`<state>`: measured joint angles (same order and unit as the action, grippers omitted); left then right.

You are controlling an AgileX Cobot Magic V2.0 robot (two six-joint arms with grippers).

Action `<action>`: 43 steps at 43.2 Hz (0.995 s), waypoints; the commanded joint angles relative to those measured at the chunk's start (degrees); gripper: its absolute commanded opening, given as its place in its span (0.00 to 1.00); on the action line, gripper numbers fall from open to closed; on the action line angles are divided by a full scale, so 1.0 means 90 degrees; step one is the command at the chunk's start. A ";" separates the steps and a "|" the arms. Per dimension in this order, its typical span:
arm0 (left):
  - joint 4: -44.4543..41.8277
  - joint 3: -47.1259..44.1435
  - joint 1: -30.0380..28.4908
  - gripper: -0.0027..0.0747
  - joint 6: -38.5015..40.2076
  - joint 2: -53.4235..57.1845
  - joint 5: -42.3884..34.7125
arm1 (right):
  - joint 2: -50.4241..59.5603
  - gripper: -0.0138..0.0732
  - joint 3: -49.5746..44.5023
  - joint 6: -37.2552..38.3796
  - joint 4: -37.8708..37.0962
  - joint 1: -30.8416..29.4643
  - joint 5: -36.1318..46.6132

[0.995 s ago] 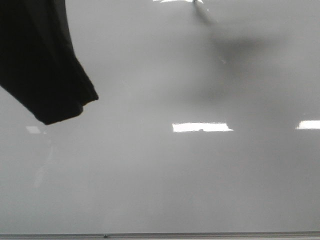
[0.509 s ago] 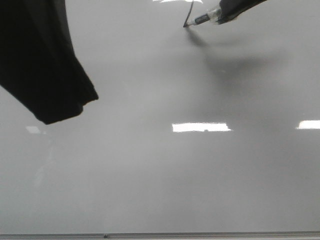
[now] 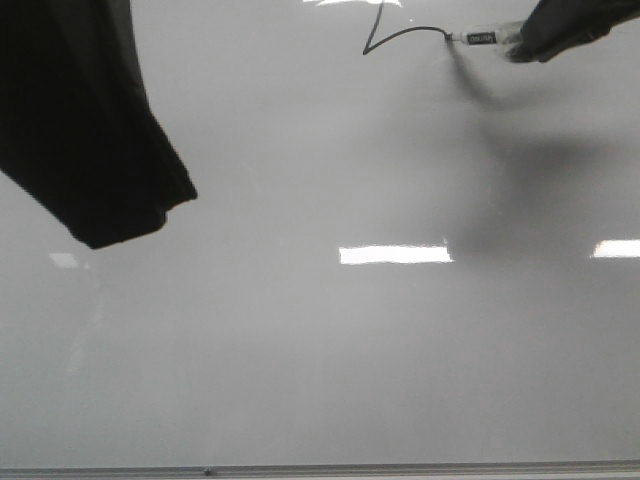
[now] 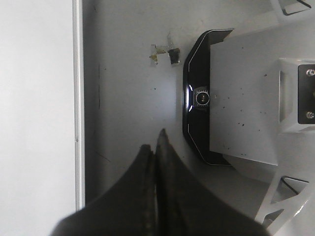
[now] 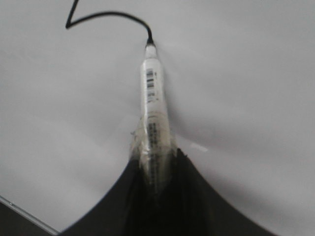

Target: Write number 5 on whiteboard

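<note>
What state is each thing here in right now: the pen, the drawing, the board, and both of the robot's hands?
marker: clamped in the right gripper, tip touching the board.
number 5: unfinished; only a short downstroke and a curve are drawn.
whiteboard: lying flat, otherwise unmarked, showing bright reflections.
right gripper: jaws shut on the marker.
left gripper: jaws shut, holding nothing, off the board's edge.

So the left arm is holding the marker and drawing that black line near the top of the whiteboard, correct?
Not quite: the right gripper holds the marker, as the right wrist view shows. Its tip sits at the end of the black line on the whiteboard. The left gripper is shut and holds nothing.
</note>
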<state>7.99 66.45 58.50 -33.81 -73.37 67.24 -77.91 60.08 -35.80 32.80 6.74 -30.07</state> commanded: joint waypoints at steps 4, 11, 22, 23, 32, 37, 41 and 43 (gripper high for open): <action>0.0134 0.0214 0.0047 0.01 0.0058 0.0185 -0.0130 | 0.0088 0.09 -0.0158 -0.0021 -0.0060 0.0476 0.0626; 0.0134 0.0214 0.0047 0.01 0.0058 0.0185 -0.0130 | -0.0207 0.09 -0.0151 -0.0021 0.0001 0.1220 0.1170; 0.0134 0.0214 0.0047 0.01 0.0058 0.0185 -0.0130 | 0.0290 0.09 0.0106 -0.0027 0.0374 0.1378 0.1261; 0.0134 0.0214 0.0047 0.01 0.0058 0.0185 -0.0130 | 0.0364 0.09 0.0138 -0.0027 0.0360 0.1352 0.1279; 0.0134 0.0214 0.0047 0.01 0.0058 0.0185 -0.0117 | 0.0281 0.09 0.0531 -0.0027 0.0326 0.0793 0.1137; 0.0134 0.0214 0.0047 0.01 0.0058 0.0185 -0.0107 | 0.0227 0.09 0.0608 -0.0020 0.0342 0.0673 0.1136; 0.0134 0.0214 0.0047 0.01 0.0058 0.0185 -0.0107 | 0.0148 0.09 0.0690 -0.0020 0.0356 0.0721 0.1074; 0.0134 0.0214 0.0047 0.01 0.0058 0.0185 -0.0107 | 0.0084 0.09 0.0740 -0.0020 0.0371 0.0747 0.1024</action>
<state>7.99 66.45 58.50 -33.81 -73.37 67.33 -77.97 64.06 -35.70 34.73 13.17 -22.77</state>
